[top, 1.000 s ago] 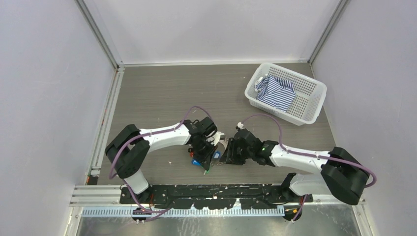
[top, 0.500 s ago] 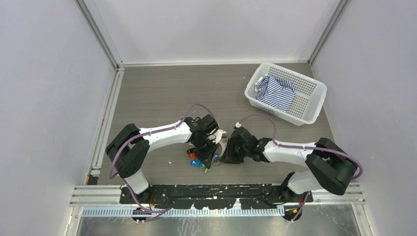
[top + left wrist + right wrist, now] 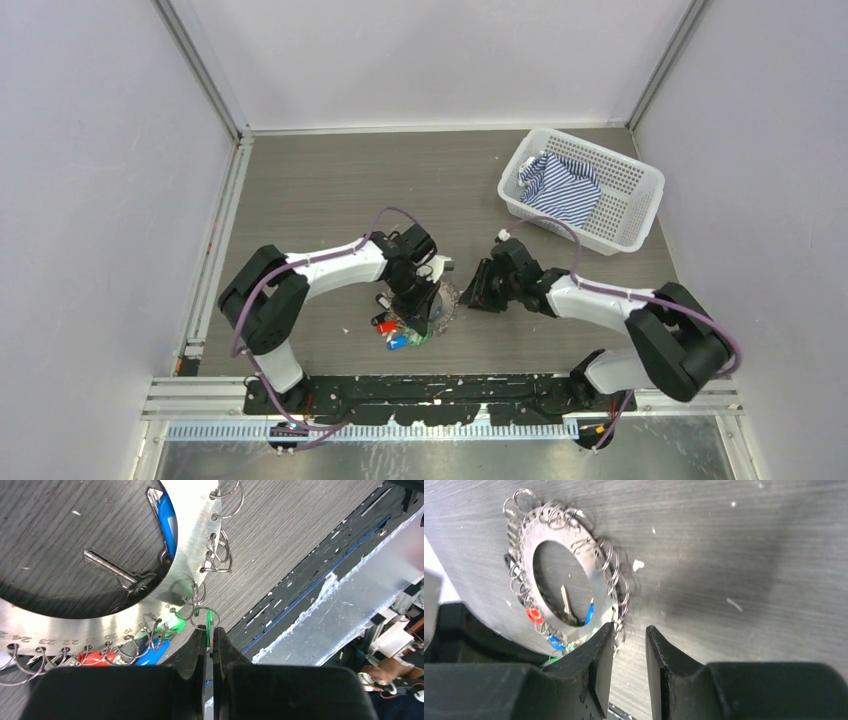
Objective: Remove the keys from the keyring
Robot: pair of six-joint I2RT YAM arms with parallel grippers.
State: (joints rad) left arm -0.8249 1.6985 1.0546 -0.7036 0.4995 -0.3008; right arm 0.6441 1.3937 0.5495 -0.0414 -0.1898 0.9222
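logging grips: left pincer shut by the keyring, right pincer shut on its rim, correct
No: the right pincer is open, gripping nothing beside the keyring, as the right wrist view shows. The left pincer is shut, on a green key by the keyring.

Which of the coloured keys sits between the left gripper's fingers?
The green key, edge-on between the left gripper's shut fingers; the red key and blue key lie ungripped at the keyring.

In the lower centre, the white-and-black left arm [image 3: 330,268] reaches rightward, the black left claw [image 3: 210,632] pointing down, fingers pressed together. The matching right arm [image 3: 600,300] stretches leftward, the right claw [image 3: 629,630] parted by a narrow gap.
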